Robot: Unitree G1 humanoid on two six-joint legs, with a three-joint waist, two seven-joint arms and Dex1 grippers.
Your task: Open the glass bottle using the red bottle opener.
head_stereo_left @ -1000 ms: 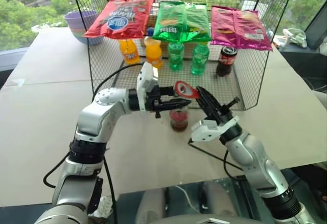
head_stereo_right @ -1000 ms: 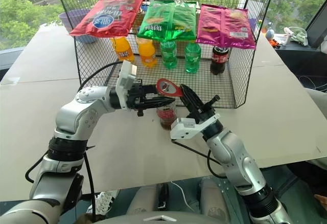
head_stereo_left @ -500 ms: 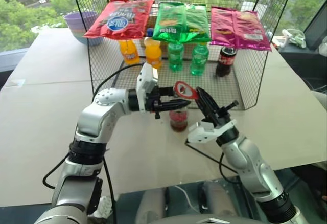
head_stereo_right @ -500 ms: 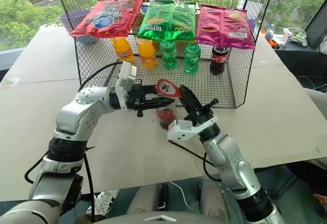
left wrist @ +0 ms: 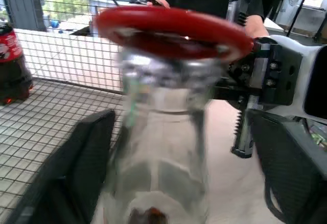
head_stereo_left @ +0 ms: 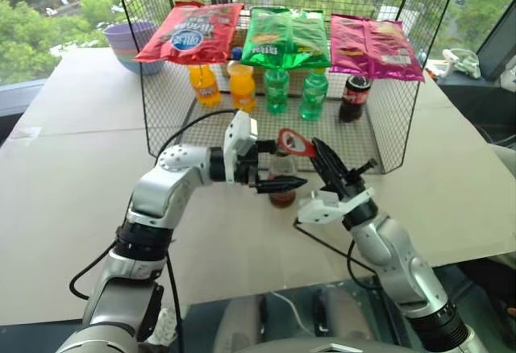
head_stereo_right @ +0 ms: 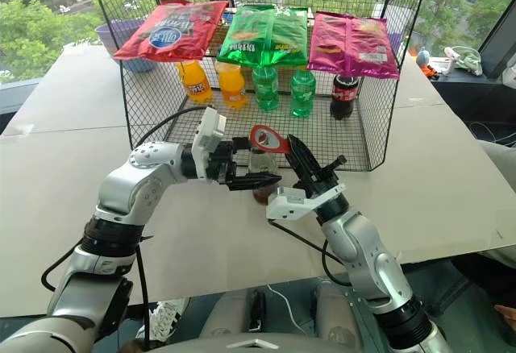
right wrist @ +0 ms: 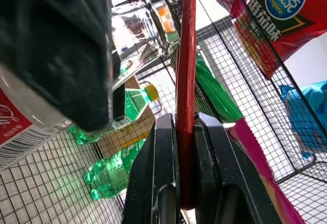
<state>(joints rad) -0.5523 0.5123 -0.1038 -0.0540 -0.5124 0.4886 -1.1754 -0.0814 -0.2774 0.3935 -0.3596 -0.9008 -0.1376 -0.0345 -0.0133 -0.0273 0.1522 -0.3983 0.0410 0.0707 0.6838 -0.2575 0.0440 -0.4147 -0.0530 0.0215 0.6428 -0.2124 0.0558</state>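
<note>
— Bottle first, what do you see?
— Your glass bottle (left wrist: 163,132) is clear, cola low down, standing on the table before the wire cage (head_stereo_left: 387,127).
— Claws?
— Left gripper (left wrist: 179,183) spread around it; right gripper (right wrist: 179,132) pinches the flat red bottle opener (head_stereo_left: 295,143) over the cap.

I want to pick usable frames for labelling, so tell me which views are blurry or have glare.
Left wrist view: the clear glass bottle and flat red bottle opener are close and soft, with a small glint on the opener. Right wrist view: the opener's edge is fairly crisp, the near black finger blurred. Head views: evenly daylit, sharp.
</note>
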